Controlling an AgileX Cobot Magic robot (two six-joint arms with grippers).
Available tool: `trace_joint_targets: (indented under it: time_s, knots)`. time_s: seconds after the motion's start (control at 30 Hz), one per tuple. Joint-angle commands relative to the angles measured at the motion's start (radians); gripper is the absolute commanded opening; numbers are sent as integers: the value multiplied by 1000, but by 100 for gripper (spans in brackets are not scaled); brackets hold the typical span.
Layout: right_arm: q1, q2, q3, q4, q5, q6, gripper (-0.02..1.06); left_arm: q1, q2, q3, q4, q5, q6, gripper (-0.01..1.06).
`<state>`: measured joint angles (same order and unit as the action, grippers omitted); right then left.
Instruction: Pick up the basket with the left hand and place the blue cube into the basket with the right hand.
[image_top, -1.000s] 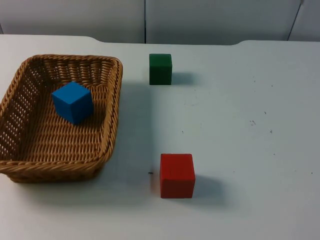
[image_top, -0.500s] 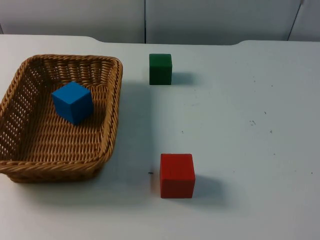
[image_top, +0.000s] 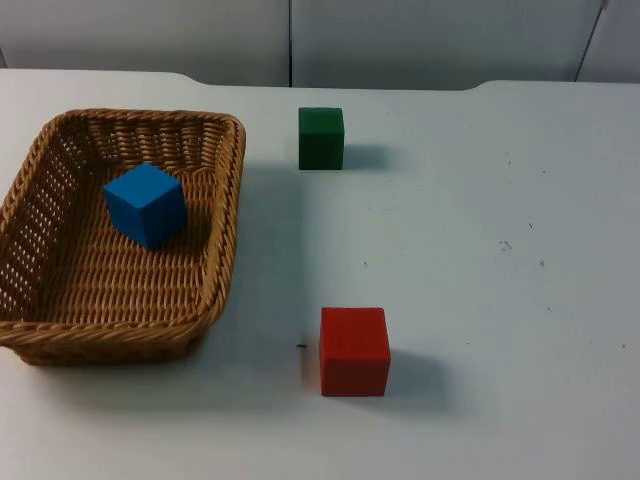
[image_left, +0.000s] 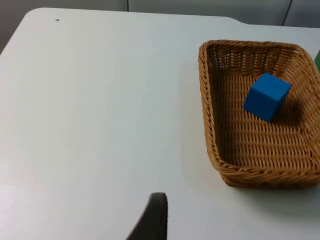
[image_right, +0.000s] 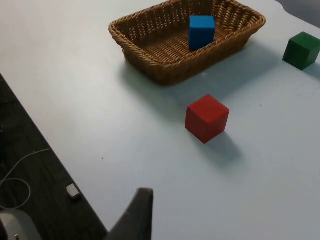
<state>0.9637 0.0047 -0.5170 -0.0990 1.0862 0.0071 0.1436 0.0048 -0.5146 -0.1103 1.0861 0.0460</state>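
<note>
Three cubes and one wicker basket (image_top: 120, 300) sit on the white table (image_top: 480, 260), which I list here from largest to smallest.

Table: it runs back to the grey partition wall (image_top: 400, 40).

Basket: a rectangular woven tray, resting flat on the table at the left side of the top view. Nothing grips it. I also see it from the left wrist (image_left: 220, 150) and from the right wrist (image_right: 150, 55).

Red cube (image_top: 354, 350): it stands on the table to the right of the basket's near corner, apart from it. The right wrist view (image_right: 207, 118) confirms the gap.

Blue cube (image_top: 146, 204): it lies inside the basket, on the woven floor, turned slightly against the basket's sides. Both wrist views agree (image_left: 267, 96) (image_right: 201, 31).

Green cube (image_top: 321, 138): it stands near the far edge of the table, to the right of the basket's far corner and well apart from the red cube. The right wrist view shows it too (image_right: 301, 50).

Left gripper: one black fingertip (image_left: 152, 220) is over bare table, well apart from the basket. I cannot tell its finger state.

Right gripper: one black fingertip (image_right: 136, 215) is near the table's edge, well apart from the red cube. I cannot tell its state either.
</note>
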Motion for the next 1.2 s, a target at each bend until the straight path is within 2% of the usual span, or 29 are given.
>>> trace_joint_targets:
  time_s: [0.0, 0.1, 0.17, 0.2, 0.33, 0.37, 0.53, 0.57, 0.7, 1.17]
  knots:
    - [-5, -5, 9, 6, -12, -7, 95, 2, -5, 4, -1, -10, -6, 84]
    - [-54, -5, 9, 6, -12, -7, 95, 2, -5, 4, -1, -10, -6, 84]
    - [-120, -5, 9, 6, -12, -7, 95, 2, -5, 4, -1, -10, -6, 84]
    - [-120, -5, 9, 6, -12, -7, 95, 2, -5, 4, -1, -10, -6, 84]
    - [-319, -5, 9, 6, -12, -7, 95, 2, -5, 4, -1, -10, -6, 84]
    - [-319, -5, 9, 6, -12, -7, 95, 2, -5, 4, -1, -10, -6, 84]
    - [-544, -5, 9, 6, -12, -7, 95, 2, -5, 4, -1, -10, -6, 84]
    - [-544, -5, 9, 6, -12, -7, 95, 2, -5, 4, -1, -10, -6, 84]
    - [-679, -5, 9, 6, -12, -7, 95, 2, -5, 4, -1, -10, -6, 84]
    - [-942, -5, 9, 6, -12, -7, 95, 2, -5, 4, -1, -10, -6, 84]
